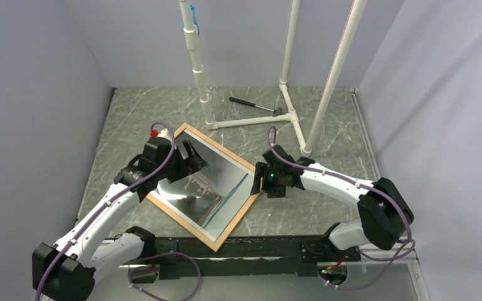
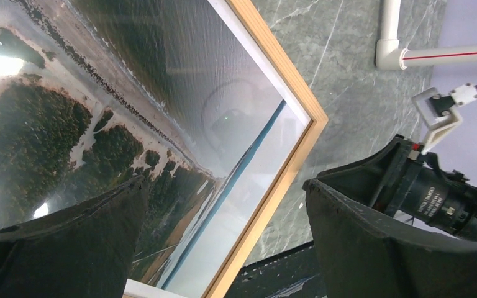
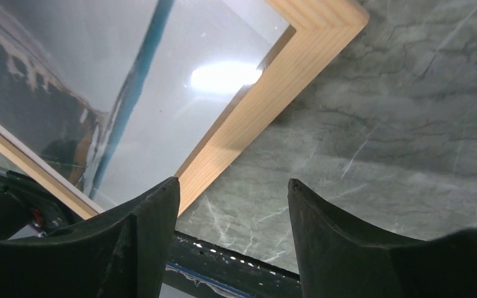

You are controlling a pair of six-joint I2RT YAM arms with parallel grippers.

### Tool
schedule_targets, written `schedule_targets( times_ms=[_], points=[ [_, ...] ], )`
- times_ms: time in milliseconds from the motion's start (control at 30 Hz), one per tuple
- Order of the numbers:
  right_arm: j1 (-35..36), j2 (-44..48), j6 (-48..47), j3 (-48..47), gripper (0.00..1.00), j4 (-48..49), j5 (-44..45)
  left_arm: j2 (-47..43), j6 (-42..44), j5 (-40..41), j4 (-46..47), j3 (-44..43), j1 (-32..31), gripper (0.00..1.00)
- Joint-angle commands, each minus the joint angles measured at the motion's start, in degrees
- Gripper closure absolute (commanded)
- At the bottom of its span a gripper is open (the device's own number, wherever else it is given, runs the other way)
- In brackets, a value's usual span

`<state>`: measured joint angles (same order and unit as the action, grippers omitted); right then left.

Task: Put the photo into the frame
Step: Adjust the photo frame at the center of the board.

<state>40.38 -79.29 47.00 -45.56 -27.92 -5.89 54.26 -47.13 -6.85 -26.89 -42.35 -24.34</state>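
While I watched from behind the arms, the single frame (image 1: 236,221) lay flat on the marbled grey-green table (image 1: 326,207), turned like a diamond. Its long axis ran from far left to near right, and one corner pointed at the near edge. It was a thin rectangle of pale, smooth wood with narrow borders. One photo (image 1: 226,182) lay inside those borders, face up and aligned with them. It was glossy and caught the lamp glare, with a white margin, dark brown land and a blue stripe. Two grippers were at work. The left gripper (image 1: 191,160) hung over the far-left part of the picture with its black fingers (image 2: 68,242) spread wide, grasping nothing. The right gripper (image 1: 260,180) sat just beside the frame's right corner, its fingers (image 3: 143,236) parted over the frame's edge and holding nothing. Farther back stood one white pipe stand (image 1: 251,120) with three uprights, and one black-handled hammer (image 1: 254,105) lay beside it.
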Motion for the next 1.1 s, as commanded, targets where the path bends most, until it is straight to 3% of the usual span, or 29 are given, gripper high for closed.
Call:
schedule_targets(
  times_ms=[0,333,467,633,767,1067],
  points=[
    [1.63,-2.28,3.67,0.53,0.34,1.94,0.60,-1.51,1.31,-1.26,0.45,-0.59,0.39,0.01],
    [3.83,-10.97,2.69,-3.53,0.35,4.39,1.17,-2.27,1.57,-1.35,0.37,-0.56,0.48,0.01],
    [3.87,-14.29,0.77,-5.67,0.50,3.39,1.48,-2.36,1.57,-2.06,1.02,-0.26,0.43,0.01],
    [3.79,-16.25,-1.44,-7.00,0.63,0.60,4.98,-2.30,2.25,-1.41,-0.30,-0.88,0.43,0.01],
    [2.34,-16.33,-4.60,-8.07,0.82,-2.52,10.23,-2.49,2.77,-0.43,-1.74,-1.32,0.43,0.01],
    [-4.36,-17.89,-16.62,-12.51,0.97,-7.48,21.75,-1.66,4.03,1.58,-4.16,-2.02,0.43,0.01]
  ],
)
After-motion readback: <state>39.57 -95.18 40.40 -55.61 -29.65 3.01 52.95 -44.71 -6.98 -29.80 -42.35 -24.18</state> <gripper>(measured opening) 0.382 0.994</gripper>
